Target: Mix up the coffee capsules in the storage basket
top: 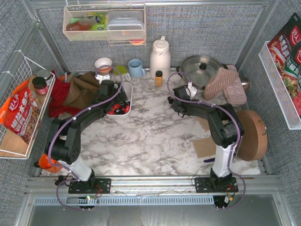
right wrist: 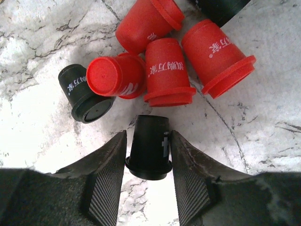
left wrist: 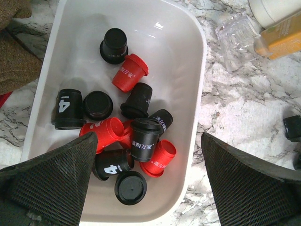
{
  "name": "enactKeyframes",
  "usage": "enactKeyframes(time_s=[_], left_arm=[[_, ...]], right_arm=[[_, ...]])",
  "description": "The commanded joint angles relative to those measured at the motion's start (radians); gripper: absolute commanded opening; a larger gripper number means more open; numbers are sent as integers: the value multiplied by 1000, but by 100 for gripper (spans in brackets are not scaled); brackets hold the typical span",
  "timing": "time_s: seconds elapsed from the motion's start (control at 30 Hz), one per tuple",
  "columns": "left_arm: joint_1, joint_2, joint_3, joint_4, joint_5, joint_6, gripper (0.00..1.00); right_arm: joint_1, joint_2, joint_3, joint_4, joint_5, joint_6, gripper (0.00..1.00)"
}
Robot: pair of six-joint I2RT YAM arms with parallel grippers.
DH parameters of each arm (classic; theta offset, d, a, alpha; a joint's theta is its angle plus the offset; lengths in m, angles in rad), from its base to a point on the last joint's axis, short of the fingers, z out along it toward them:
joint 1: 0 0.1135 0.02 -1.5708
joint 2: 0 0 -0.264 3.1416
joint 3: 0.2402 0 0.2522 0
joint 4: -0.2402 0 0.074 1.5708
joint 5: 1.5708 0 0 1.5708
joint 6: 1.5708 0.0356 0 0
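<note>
Right gripper point(right wrist: 148, 141) clenched on a black capsule point(right wrist: 149, 153) lying on the table point(right wrist: 33, 122), one pad on each side. Four red capsules point(right wrist: 167, 70) and a second black capsule point(right wrist: 83, 94) sit just ahead of its tips. Left gripper point(left wrist: 148, 146) fully released, with the basket point(left wrist: 155, 42) directly below and a mixed pile point(left wrist: 143, 136) under its jaws.

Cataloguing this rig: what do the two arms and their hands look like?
Left arm and right arm: matte black links, white lowest segment, lilac cable looped alongside. Each hand's fingers are broad black wedges with a woven carbon-like texture.
</note>
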Motion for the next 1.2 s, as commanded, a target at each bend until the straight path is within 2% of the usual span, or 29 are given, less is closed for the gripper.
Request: enactKeyframes(time_s=[0.0, 0.17, 0.4, 0.63, 0.73, 0.87, 1.17], left_arm=[[-2, -12, -2, -1, 5, 6, 99], [-4, -22, -4, 8, 37, 9, 99], [-25, -37, -23, 29, 158, 49, 97], [-141, -97, -85, 59, 232, 108, 95], [-193, -134, -103, 80, 297, 116, 92], [-217, -182, -147, 140, 431, 106, 79], [-295, -201, -237, 246, 606, 171, 74]], right_arm=[[7, -10, -19, -97, -52, 6, 44], [8, -72, -78, -33, -77, -49, 36], [23, -283, -299, 234, -186, -241, 34], [140, -544, -524, 409, -285, -429, 34], [203, -627, -645, 558, -327, -553, 34], [243, -624, -767, 800, -351, -718, 36], [287, -579, -859, 1038, -469, -925, 38]])
